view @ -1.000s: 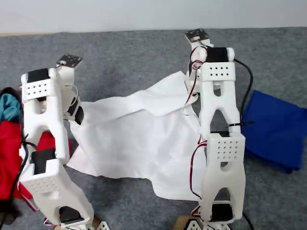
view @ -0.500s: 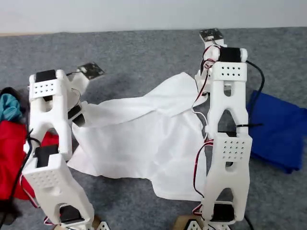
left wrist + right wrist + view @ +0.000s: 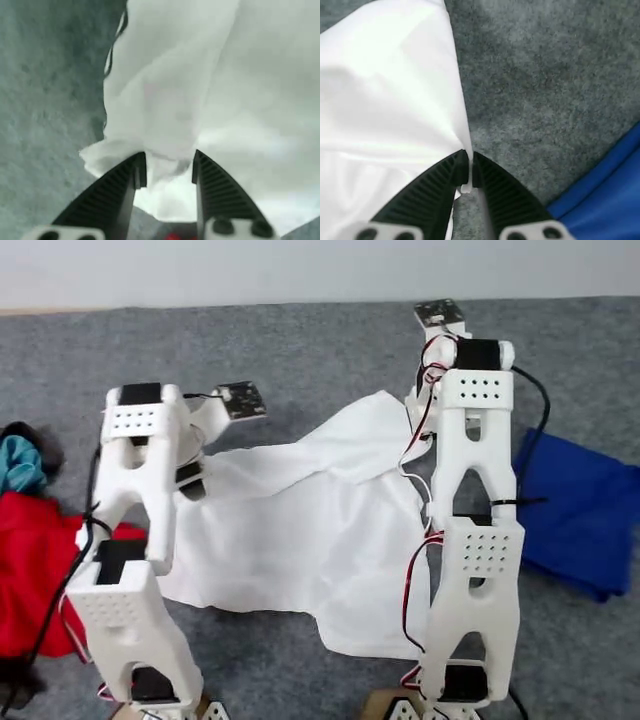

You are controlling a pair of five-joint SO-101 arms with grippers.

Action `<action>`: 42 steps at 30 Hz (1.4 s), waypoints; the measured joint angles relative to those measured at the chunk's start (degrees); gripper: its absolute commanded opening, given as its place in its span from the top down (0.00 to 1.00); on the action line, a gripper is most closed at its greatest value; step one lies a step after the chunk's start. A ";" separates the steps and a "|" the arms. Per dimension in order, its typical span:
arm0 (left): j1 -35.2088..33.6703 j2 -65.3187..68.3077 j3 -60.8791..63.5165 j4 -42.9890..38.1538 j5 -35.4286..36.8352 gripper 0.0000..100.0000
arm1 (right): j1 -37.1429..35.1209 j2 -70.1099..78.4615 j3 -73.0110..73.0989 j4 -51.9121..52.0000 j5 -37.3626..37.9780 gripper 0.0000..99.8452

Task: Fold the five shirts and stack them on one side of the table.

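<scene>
The white shirt (image 3: 300,540) lies spread between the arms, its body on the near side of both grippers. The left gripper (image 3: 169,162) is part open over a bunched far corner and the right gripper (image 3: 470,159) pinches the other, so the edge between them runs crosswise.

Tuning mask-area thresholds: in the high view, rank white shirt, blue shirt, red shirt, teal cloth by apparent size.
1. white shirt, clearly largest.
2-3. blue shirt and red shirt: similar; both cut by the frame edge, red partly behind an arm, so unranked.
4. teal cloth, smallest.
</scene>
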 measured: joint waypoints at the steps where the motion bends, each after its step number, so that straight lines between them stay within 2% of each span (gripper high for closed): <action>1: 0.70 0.00 -0.62 0.09 0.00 0.84 | -0.09 0.00 0.00 0.00 0.00 0.99; 7: 5.54 0.00 -3.96 4.66 0.00 0.85 | -0.09 0.00 0.00 0.00 0.00 0.99; 20: 11.87 2.55 -8.44 5.71 0.79 0.85 | -0.09 0.00 0.00 0.00 0.00 0.99; 24: 8.62 7.82 -8.35 3.52 0.44 0.85 | -0.09 0.00 0.00 0.00 0.00 0.99; 34: -6.59 11.60 -8.35 3.16 -8.53 0.85 | -0.09 0.00 0.00 0.00 0.00 0.99; 42: -7.38 11.78 -8.09 4.84 -9.14 0.85 | -0.09 0.00 0.00 0.00 0.00 0.99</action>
